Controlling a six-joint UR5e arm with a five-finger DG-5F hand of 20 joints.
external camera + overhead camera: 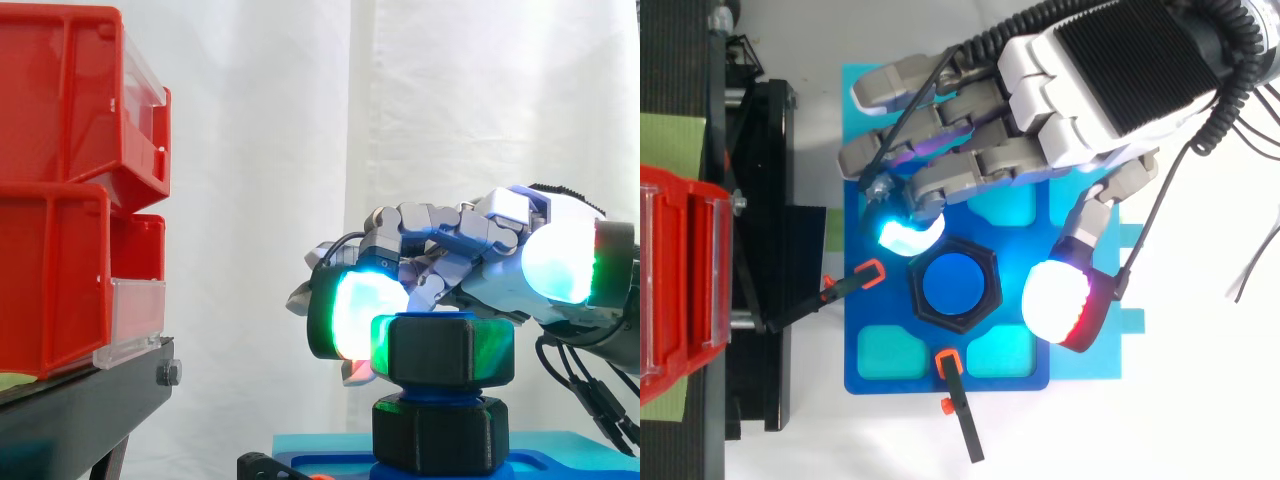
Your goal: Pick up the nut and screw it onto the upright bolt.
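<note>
The red bins [60,190] on their black stand [80,410] sit well left of the bolt [952,283]. The hand [1090,90] hovers over the far side of the bolt, its fingers [910,237] loosely bent and released, grasping nothing. One cyan-glowing pad is just beside the nut's corner, and I cannot tell if it touches. The thumb [1060,300] hangs apart on the bolt's other side. The blue plate [865,290] carries the bolt upright at its middle. The black nut [445,350] sits on the bolt's top, level, above a black collar [440,430] at the bolt's foot. Two orange-tipped clamps [855,283] grip the plate's edges near the bolt.
</note>
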